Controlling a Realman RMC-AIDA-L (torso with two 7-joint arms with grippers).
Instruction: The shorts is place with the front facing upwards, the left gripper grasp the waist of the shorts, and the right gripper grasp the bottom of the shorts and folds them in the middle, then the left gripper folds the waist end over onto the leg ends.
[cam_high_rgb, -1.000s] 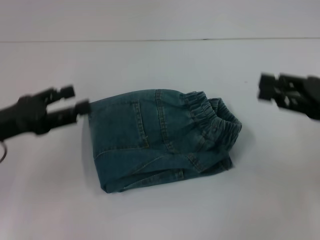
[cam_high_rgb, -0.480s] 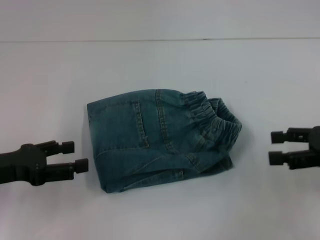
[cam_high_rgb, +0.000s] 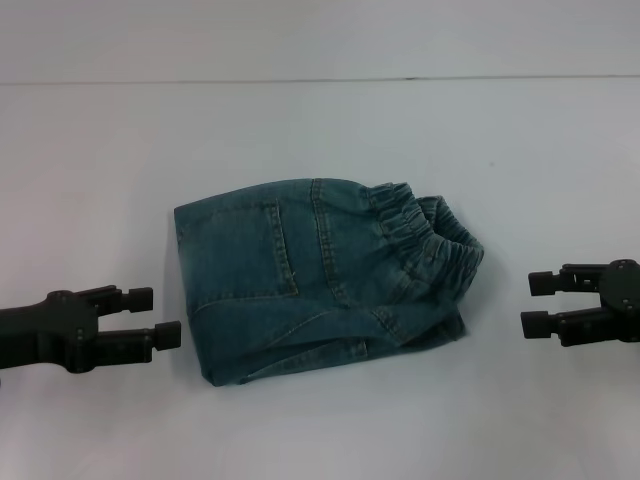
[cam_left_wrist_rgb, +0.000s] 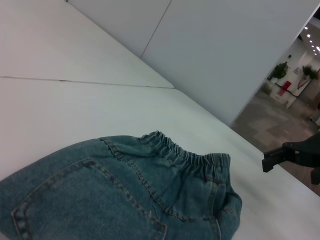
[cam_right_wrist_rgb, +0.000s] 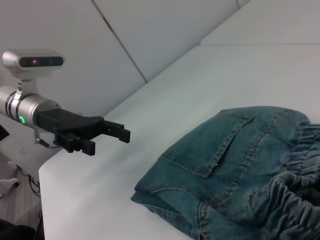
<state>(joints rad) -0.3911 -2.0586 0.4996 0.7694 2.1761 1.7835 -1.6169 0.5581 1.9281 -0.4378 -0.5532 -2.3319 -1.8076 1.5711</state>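
Spreading across nearly the whole head view, the white table (cam_high_rgb: 330, 120) carries everything else, with a thin seam line running across its far part at 12 o'clock. At the centre of it lies the denim shorts (cam_high_rgb: 320, 275), folded into a compact bundle, flat on the surface and touched by neither arm. A patch pocket (cam_high_rgb: 268, 250) with tan stitching faces up on the side towards 9 o'clock, while the gathered elastic waistband (cam_high_rgb: 430, 240) bunches up at about 2 o'clock of the bundle, resting on top of the layers beneath. The folded lower edge runs along 6 o'clock.

The left gripper (cam_high_rgb: 160, 317) sits at 8 o'clock of the shorts, just beside their lower corner but apart from the cloth, its two black fingers spread with nothing between them. The right wrist view shows it hovering above the table edge, fingers parted. The right gripper (cam_high_rgb: 535, 303) sits at 4 o'clock of the shorts, near the waistband side yet clear of it, fingers likewise spread and holding nothing; its tip shows far off in the left wrist view (cam_left_wrist_rgb: 275, 157)
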